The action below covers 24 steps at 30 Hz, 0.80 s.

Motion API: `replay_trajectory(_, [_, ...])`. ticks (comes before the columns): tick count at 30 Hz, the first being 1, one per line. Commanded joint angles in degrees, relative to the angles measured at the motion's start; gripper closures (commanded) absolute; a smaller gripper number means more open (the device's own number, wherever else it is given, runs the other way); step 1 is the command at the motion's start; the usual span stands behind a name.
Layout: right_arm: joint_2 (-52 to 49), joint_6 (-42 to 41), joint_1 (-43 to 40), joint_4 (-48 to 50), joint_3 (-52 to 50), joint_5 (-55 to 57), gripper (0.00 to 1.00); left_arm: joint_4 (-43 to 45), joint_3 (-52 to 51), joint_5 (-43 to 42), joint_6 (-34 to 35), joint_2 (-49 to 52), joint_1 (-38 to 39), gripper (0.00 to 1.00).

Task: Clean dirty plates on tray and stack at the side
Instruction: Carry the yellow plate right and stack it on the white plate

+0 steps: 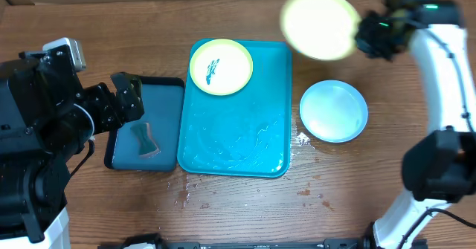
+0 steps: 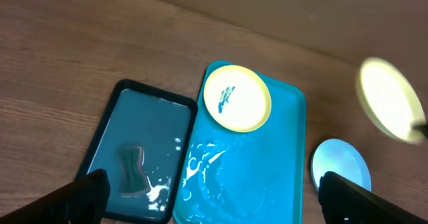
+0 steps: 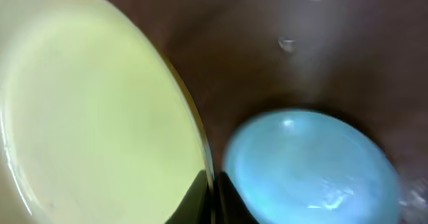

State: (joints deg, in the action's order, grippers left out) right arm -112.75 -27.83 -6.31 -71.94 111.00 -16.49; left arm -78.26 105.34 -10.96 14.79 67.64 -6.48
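Lifted plate [image 1: 320,24]: pinched in my right claw [image 1: 366,35], over the counter's [image 1: 357,197] far edge.
Left claw [image 1: 130,96]: I see it wide open, empty.
Scribbled plate [image 1: 221,67]: on tray [image 1: 238,145].
Blue plate [image 1: 334,111]: beside tray.

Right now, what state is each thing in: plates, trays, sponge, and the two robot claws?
scribbled plate: dirty, lying on the cyan tray
plain yellow-green plate: lifted in the air
light blue plate: flat on the table, looks clean
cyan tray: wet
sponge: lying in the black tray
left gripper: open, empty
right gripper: shut on the plain yellow-green plate
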Motion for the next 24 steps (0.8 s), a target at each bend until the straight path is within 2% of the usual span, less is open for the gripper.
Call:
replay_trajectory(1, [3.0,1.3,-4.5,-7.3,-1.0,1.0,0.96,0.8,-0.2,-0.5,-1.1,-0.2,0.1,0.0])
replay_trajectory(3, [3.0,1.5,-6.1,-11.8,-4.6,7.2,0.96,1.2,-0.2,-0.5,-1.1,-0.2,0.1,0.0])
replay_trajectory(8, [3.0,1.5,-6.1,-10.8,-14.2,15.3,0.96,1.5,-0.2,-0.5,-1.1,-0.2,0.1,0.0])
replay_trajectory(14, [3.0,2.0,-5.6,-6.7,-24.5,12.8,0.96,0.8,-0.2,0.2,-1.6,-0.2,0.1,0.0])
replay_trajectory(19, [3.2,5.6,-2.9,-6.1,-25.8,12.4,0.93,1.0,-0.2,0.9,-1.6,-0.2,0.1,0.0])
replay_trajectory(20, [3.3,5.8,-2.2,-5.7,-25.7,12.3,0.89,1.0,-0.2,0.9,-1.6,-0.2,0.1,0.0])
replay_trajectory(22, [3.7,6.5,-1.0,-5.2,-24.9,12.2,0.69,0.9,-0.2,0.9,-1.6,-0.2,0.1,0.0])
replay_trajectory(24, [4.3,9.5,0.6,-4.7,-22.9,9.9,0.61,0.9,-0.2,0.9,-1.6,-0.2,0.1,0.0])
